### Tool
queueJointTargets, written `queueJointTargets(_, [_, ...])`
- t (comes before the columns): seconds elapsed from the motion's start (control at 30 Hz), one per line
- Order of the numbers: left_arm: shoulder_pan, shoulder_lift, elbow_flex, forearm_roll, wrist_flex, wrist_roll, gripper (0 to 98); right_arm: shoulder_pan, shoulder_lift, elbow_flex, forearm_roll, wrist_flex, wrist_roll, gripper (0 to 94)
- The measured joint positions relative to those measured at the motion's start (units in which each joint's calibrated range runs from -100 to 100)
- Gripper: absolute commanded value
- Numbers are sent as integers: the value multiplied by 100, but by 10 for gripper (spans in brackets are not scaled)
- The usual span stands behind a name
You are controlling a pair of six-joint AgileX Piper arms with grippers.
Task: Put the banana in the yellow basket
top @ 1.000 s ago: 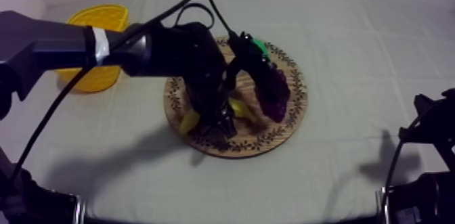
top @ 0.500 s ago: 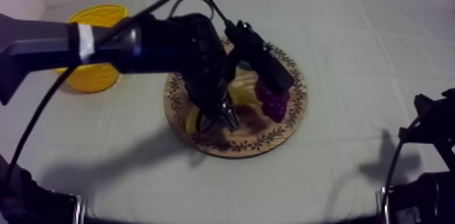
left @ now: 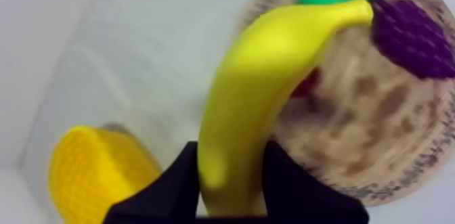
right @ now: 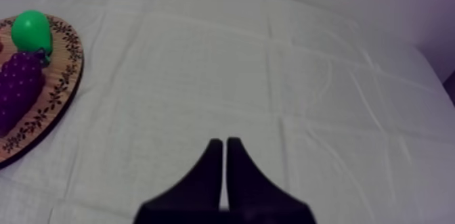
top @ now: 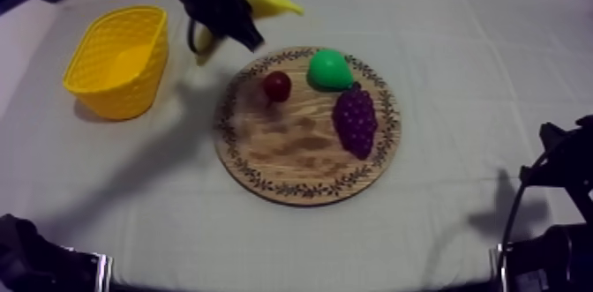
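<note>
Lifted off the wooden board [top: 291,150], the banana [top: 273,2], clenched in the left gripper [left: 230,164], needed centring over the yellow basket [top: 123,93] at nine o'clock.

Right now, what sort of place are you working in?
Probably a robot test bench, not a kitchen: cloth-covered table, toy grapes on a wooden board, a yellow basket, my left gripper holding a banana.
</note>
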Motion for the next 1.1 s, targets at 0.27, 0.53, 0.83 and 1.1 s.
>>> queueJointTargets(0.27, [-848,-277,-101,-112,-136,-214,301,0,0,0,0,0,0,3])
queueJointTargets(0.53, [-1627,-364,240,-125,-541,-247,302,0,0,0,0,0,0,3])
queueJointTargets(0.83, [-2252,-377,1093,-120,-1098,-56,301,0,0,0,0,0,-2,3])
queueJointTargets(1.1, [-2385,-279,1960,-105,-1625,243,300,0,0,0,0,-2,-2,3])
